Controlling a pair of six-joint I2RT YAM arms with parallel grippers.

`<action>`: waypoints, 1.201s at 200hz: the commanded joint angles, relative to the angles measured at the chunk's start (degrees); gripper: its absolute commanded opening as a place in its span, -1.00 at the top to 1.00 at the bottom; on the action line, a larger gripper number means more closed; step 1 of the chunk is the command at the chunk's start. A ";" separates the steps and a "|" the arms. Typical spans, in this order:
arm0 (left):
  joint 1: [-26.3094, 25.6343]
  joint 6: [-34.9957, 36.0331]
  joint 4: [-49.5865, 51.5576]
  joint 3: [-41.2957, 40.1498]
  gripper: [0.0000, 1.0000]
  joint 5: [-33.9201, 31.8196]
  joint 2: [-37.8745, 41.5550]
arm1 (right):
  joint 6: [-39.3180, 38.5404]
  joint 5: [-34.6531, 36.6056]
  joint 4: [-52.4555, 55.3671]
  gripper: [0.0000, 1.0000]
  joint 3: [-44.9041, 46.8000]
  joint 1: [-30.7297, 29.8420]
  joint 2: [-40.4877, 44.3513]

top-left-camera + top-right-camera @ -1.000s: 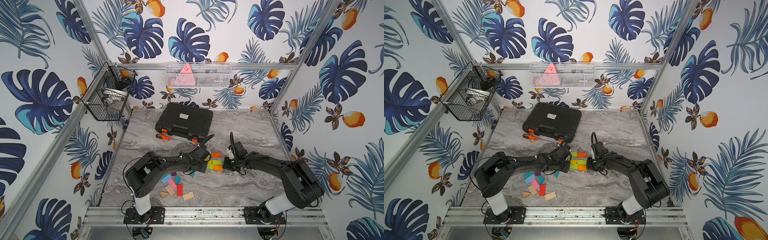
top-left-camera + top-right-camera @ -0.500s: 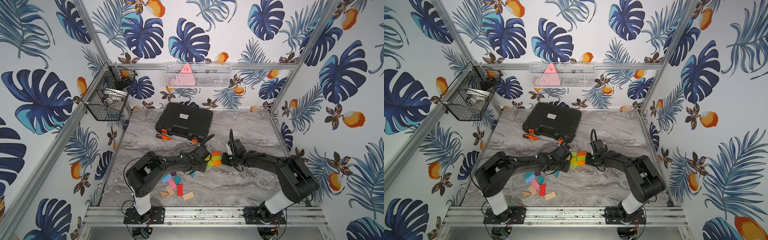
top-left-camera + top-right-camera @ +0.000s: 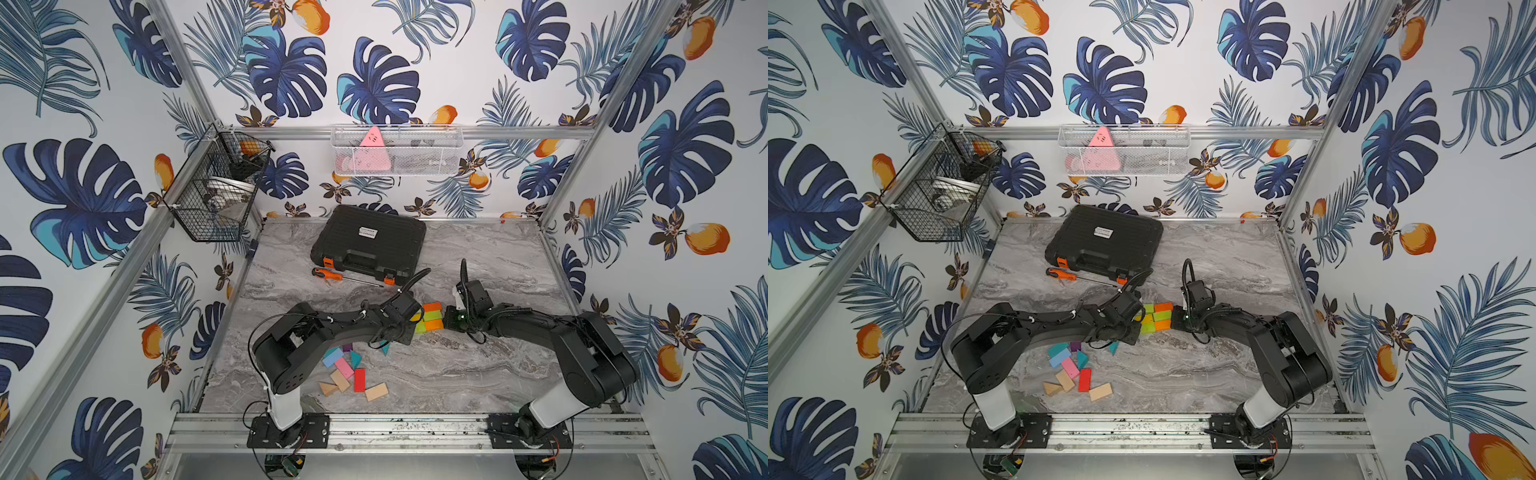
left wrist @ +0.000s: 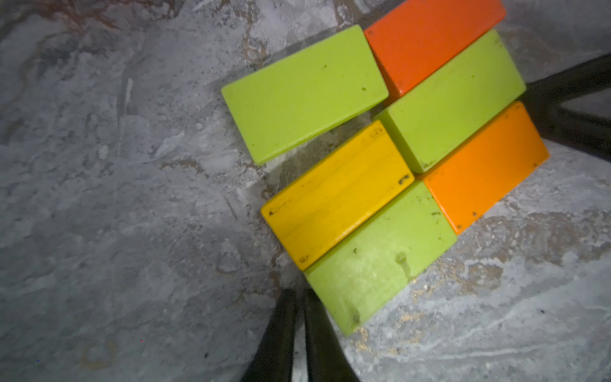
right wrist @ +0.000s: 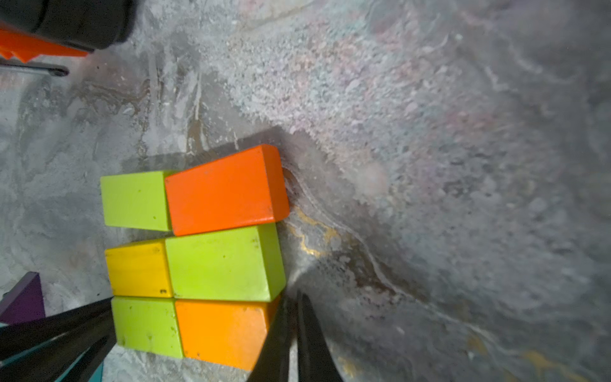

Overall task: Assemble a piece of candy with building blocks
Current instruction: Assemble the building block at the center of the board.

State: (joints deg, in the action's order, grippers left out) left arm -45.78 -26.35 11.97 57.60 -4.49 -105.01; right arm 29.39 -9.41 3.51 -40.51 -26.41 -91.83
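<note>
- Black wire basket (image 3: 208,208) hangs on the left wall, above the grey marble table (image 3: 478,374).
- Orange-handled screwdriver (image 3: 328,273) lies just in front of the closed black plastic tool case (image 3: 370,245), at the table's back.
- Loose painted wooden blocks (image 3: 344,368) in blue, pink, red, teal, purple and plain wood lie scattered front left, beside the left arm.
- Left claw (image 4: 299,294): narrowed to a slit, empty, tips at the corner of the front-left lime-green brick (image 4: 380,258).
- Six flat wooden bricks (image 5: 224,261) sit mid-table, packed in two columns of three: green, yellow, red-orange and orange. The rear-left lime-green brick (image 4: 304,92) sits slightly askew.
- Right claw (image 5: 292,297): pinched closed, empty, tips against the cluster's right side.
</note>
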 commanded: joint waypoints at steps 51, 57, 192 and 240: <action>-0.38 1.79 3.03 0.32 0.69 6.61 -3.49 | 1.02 -8.52 6.41 0.76 0.47 -0.61 -0.70; -0.39 1.90 3.44 0.53 0.69 6.32 -3.53 | 0.98 -8.52 6.40 0.76 0.61 -0.66 -0.61; 0.18 3.06 5.00 2.55 0.68 4.49 -4.01 | 1.31 -8.97 6.13 0.75 2.65 -0.66 1.33; 1.00 3.10 5.25 1.73 0.68 3.61 -3.45 | 1.20 -8.52 6.51 0.75 3.17 -0.65 2.36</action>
State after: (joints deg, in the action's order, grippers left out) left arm -45.10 -23.99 14.66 60.66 -5.15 -106.65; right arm 30.00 -9.67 3.46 -38.04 -26.41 -89.25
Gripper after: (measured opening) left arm 0.159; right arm 0.121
